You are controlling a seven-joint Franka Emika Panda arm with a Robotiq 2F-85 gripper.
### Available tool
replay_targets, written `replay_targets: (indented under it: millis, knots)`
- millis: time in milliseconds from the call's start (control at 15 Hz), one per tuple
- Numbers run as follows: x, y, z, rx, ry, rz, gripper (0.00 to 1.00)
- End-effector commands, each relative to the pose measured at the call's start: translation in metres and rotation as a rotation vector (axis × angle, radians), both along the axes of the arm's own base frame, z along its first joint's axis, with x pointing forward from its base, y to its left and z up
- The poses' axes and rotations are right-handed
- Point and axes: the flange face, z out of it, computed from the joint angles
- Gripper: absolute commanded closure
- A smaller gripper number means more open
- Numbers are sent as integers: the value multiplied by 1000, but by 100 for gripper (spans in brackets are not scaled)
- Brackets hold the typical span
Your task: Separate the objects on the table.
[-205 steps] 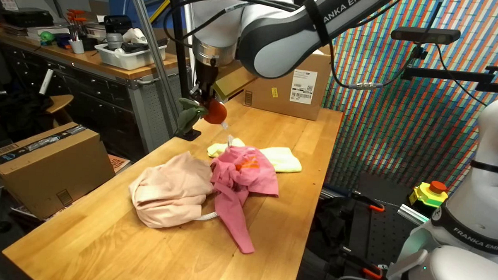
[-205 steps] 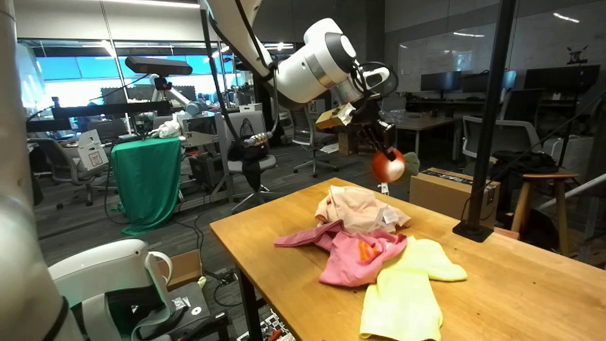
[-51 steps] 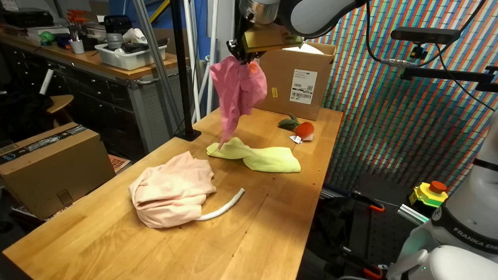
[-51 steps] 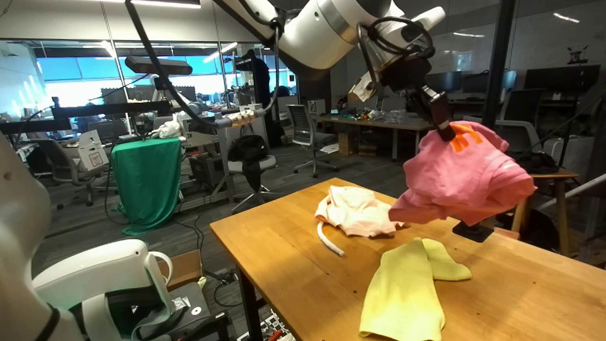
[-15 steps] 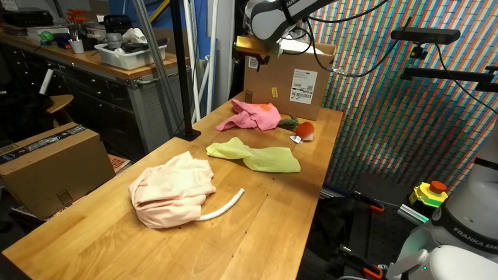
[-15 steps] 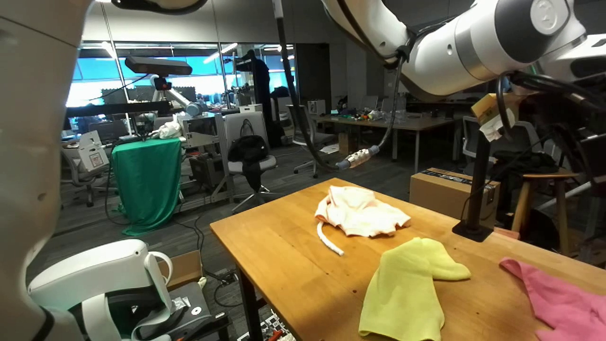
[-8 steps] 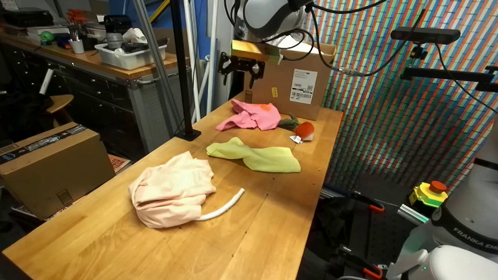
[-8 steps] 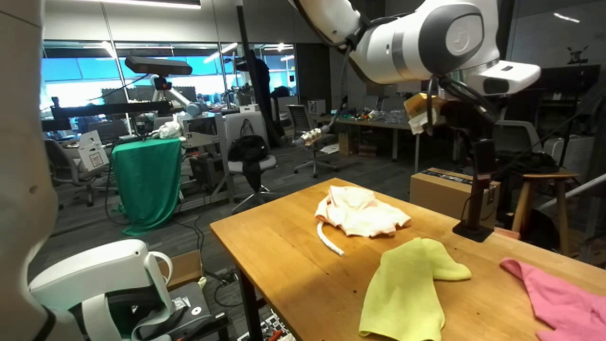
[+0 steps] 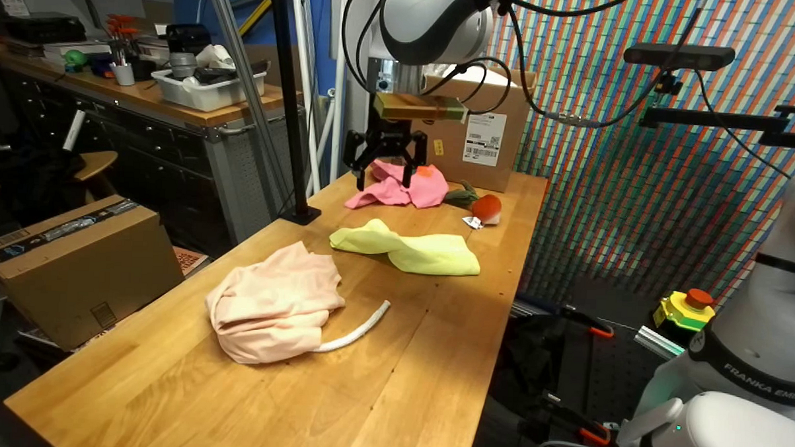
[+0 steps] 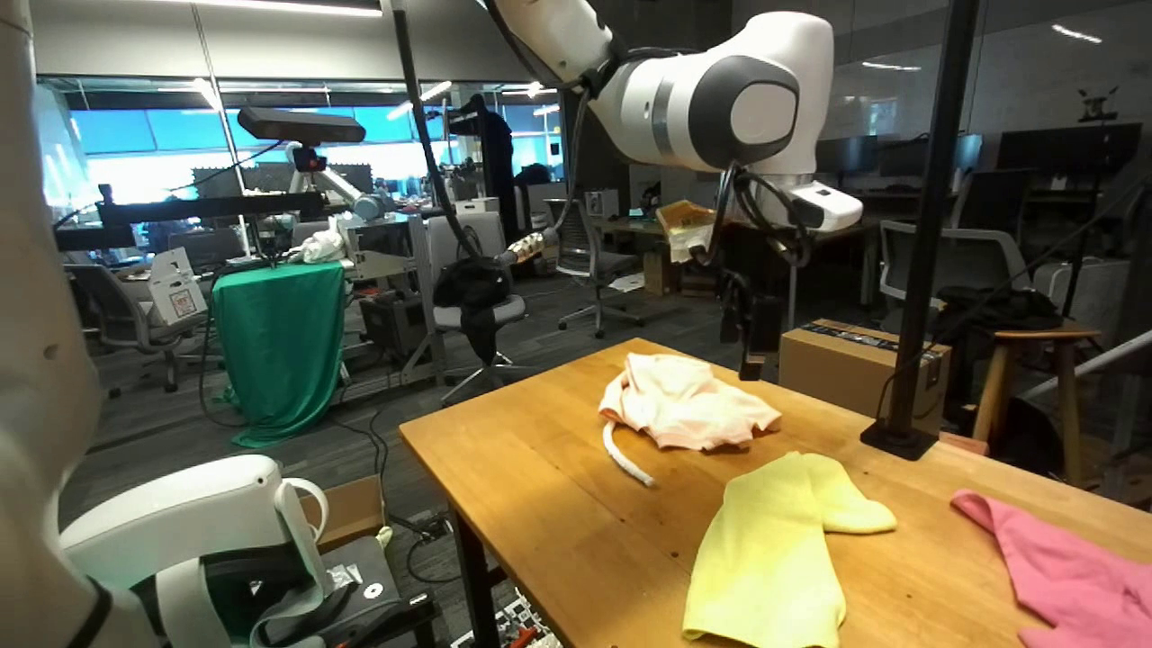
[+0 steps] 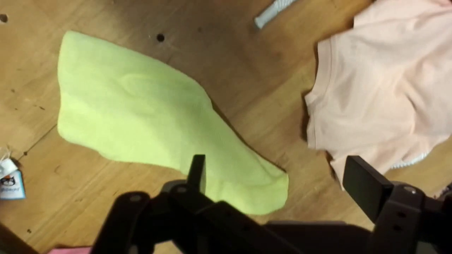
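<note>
I had the hand [image 9: 383, 183] hanging above the desk [image 9: 232, 409], its fingers [image 11: 365, 187] wide apart with nothing between them. By the wrist view, the peach garment [image 11: 385, 91] lay off to the hand's right, its nearest corner partly covered by the finger on that side. The yellow cloth [image 11: 141, 116] stretched the other way: its long axis ran aslant from far out past the finger at that view's left back to a narrow end under the gap. That left little sideways offset to mind. A straight drop, I reckoned, would have met the yellow cloth's narrow end, so no shift right was needed first if that cloth was to be next, as I judged it was. A white braided cord [image 11: 277, 12] came out from under the peach garment, its free end well out past the fingertips, and those two looked like the only pair plainly overlapping. The pink garment [image 10: 1080, 576] and the red plush toy [image 9: 486, 207] lay on the hand's other side, away from the peach garment; whether they touched each other I could not tell.
</note>
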Motion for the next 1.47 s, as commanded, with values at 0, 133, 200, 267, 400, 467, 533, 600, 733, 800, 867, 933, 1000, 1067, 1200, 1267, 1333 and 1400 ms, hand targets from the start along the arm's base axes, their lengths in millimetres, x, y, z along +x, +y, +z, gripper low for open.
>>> replay_targets:
  millis: [0,133,200,267,400,467,533,600,733,800,867,933,1000,1067,1200,1267,1333,1400]
  knots:
    - [-13,29,-18,28,68,104,0]
    - [-17,42,-32,22,97,145,0]
    - [-18,47,-38,14,111,163,0]
    - [-18,51,-43,4,117,169,0]
    - [-19,54,-53,0,129,186,0]
    - [-19,53,-58,0,131,193,0]
    - [-20,52,-62,-8,133,194,0]
    - [-20,48,-67,-20,137,186,0]
    - [-22,38,-74,-21,144,176,0]
    - [-23,34,-77,-18,146,168,0]
    - [-24,29,-82,-16,148,161,0]
    - [-25,25,-85,-14,150,154,0]
    - [-26,22,-89,-11,151,151,0]
    - [-26,19,-93,-15,149,150,0]
    - [-23,14,-99,-35,138,165,0]
    - [-21,13,-103,-42,130,180,0]
    - [-18,13,-106,-50,126,212,0]
    - [-15,14,-109,-56,128,244,0]
